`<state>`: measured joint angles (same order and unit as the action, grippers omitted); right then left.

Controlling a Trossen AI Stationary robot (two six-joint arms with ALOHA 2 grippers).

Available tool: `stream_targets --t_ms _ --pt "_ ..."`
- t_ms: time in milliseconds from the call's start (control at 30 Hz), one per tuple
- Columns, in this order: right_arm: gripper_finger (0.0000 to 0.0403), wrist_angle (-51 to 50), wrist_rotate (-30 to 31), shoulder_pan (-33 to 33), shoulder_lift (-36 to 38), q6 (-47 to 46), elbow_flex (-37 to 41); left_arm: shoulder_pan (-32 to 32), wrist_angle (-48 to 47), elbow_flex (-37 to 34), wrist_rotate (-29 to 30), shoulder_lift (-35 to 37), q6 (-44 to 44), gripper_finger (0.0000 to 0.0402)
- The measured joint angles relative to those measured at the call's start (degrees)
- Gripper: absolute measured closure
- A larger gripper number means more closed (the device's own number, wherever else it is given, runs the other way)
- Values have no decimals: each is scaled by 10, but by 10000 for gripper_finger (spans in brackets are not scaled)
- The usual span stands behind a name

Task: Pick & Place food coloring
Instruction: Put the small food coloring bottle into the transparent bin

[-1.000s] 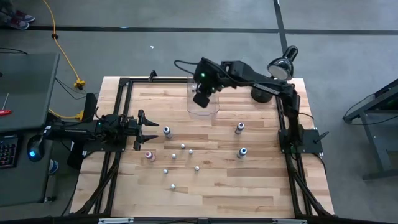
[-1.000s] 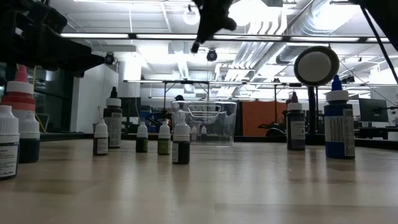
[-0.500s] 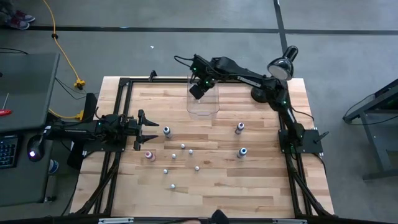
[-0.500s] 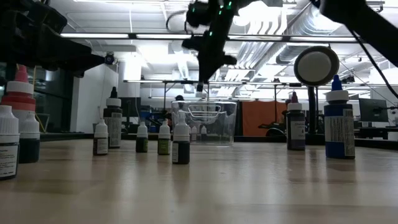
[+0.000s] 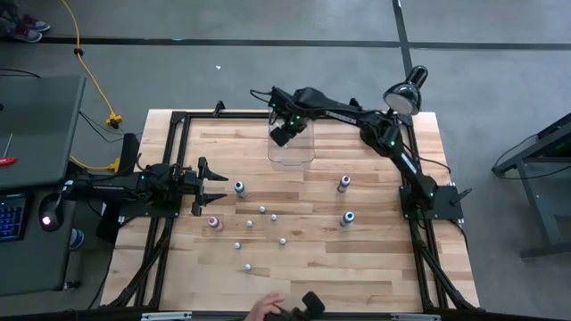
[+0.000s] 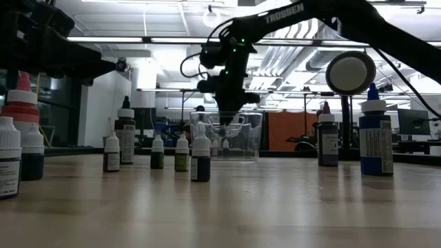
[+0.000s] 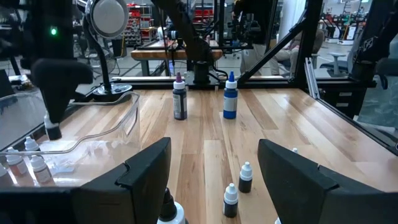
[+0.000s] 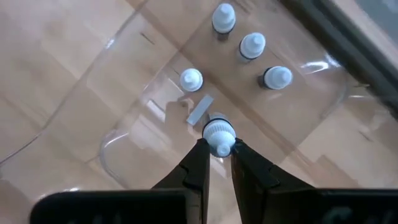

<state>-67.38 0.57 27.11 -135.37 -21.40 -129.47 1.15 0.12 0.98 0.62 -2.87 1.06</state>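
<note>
Plank-grained pale wood tabletop (image 5: 357,259) carries a clear rectangular plastic bin (image 5: 292,152) with rounded corners; four small white-capped food coloring bottles (image 8: 252,45) stand inside, bodies partly visible below their caps. Right pincer (image 8: 216,163) hangs over the bin, clamped on a white ribbed-cap bottle (image 8: 218,134). Left pincer (image 5: 217,187) waits at the tabletop's left side, fingers apart.

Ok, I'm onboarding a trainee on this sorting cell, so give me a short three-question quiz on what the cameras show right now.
1. True or false: the right gripper is shut on a bottle above the clear bin.
2. How many bottles already stand inside the bin, not counting the held one?
A. one B. four C. seven
3. Fill in: the left gripper waits at the table's ___ side with its jaws ___.

Key: 1 true. 2 B, counted in the right wrist view. 3 left; open.
</note>
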Motion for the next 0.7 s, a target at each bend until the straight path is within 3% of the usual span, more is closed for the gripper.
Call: stream_targets --t_ms 700 --pt "355 61 -27 19 -40 -32 0 0 0 0 0 0 0 163"
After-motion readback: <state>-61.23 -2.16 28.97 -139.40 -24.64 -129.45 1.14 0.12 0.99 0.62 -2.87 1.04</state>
